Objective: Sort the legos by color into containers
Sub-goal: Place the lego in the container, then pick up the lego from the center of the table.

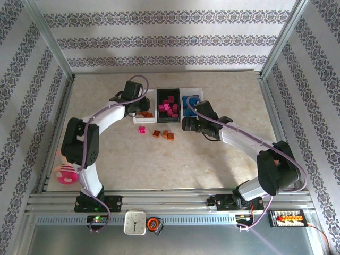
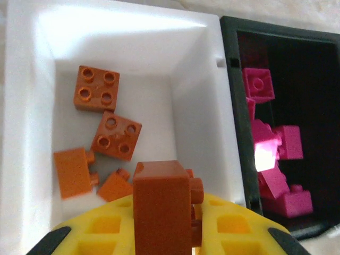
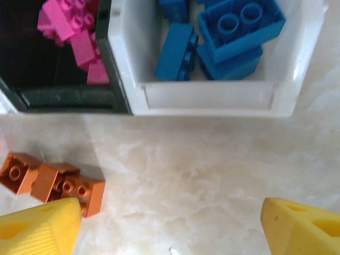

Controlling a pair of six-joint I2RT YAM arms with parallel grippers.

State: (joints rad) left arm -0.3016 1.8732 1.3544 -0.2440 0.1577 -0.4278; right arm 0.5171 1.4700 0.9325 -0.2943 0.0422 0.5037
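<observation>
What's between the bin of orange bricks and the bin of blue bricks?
The black bin, holding pink bricks, sits between them, as the top external view shows.

Looked like a robotics lab test cell to me, not anybody's home. The walls (image 1: 159,40) were just flat panels printed with striped damask wallpaper, held in bare aluminium posts (image 1: 53,45), like a booth. The table (image 1: 159,164) had a marble-look top. Along its near edge ran a slotted metal rail (image 1: 175,201) with two robot arms bolted on, the left arm (image 1: 91,178) and the right arm (image 1: 247,139), with purple cables looped along both. By the rail sat a small clock (image 1: 135,222), a tape measure (image 1: 154,223) and a little wired board (image 1: 287,217). On the top were just toy legos (image 1: 142,129), plain containers (image 1: 158,101) and a pink plush toy, laid out test-bench style.
</observation>
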